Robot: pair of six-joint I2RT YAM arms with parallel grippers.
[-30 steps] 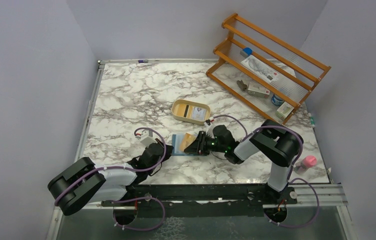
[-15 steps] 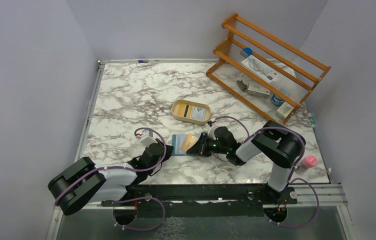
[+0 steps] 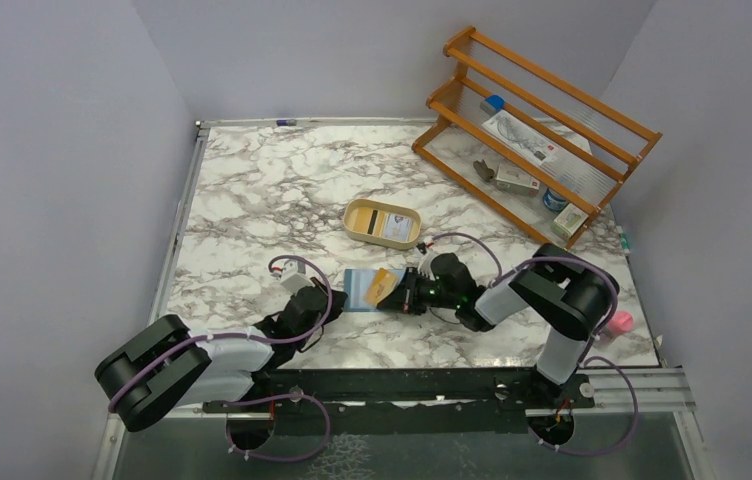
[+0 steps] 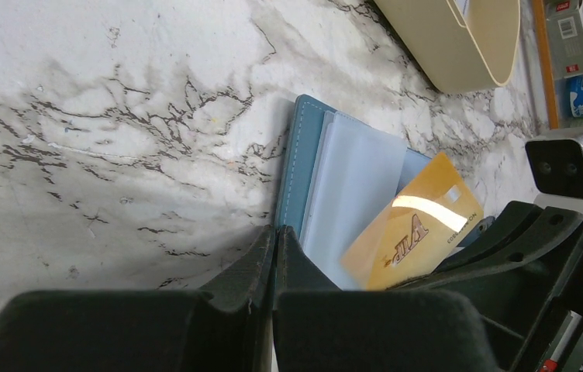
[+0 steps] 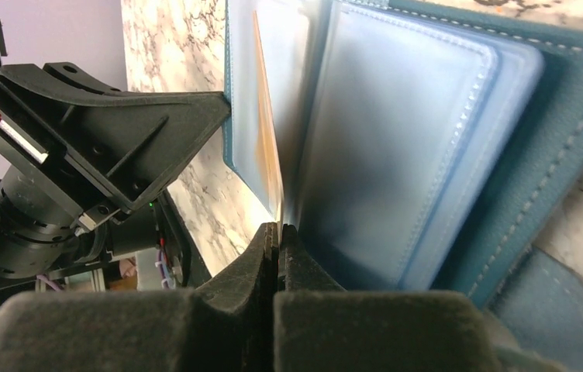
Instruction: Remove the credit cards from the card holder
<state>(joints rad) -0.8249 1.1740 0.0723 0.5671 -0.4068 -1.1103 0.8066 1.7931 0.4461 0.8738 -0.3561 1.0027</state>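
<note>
card holder (image 4: 294, 170) pinched by left gripper (image 4: 274, 242), right gripper (image 5: 279, 232) pinching orange card (image 4: 416, 232), corner hidden

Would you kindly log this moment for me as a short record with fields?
holder: open, lying flat
yellow card: partway out of a pocket
left jaws: shut on holder's edge
right jaws: shut on yellow card's edge
dish: beyond holder, striped card inside
</note>
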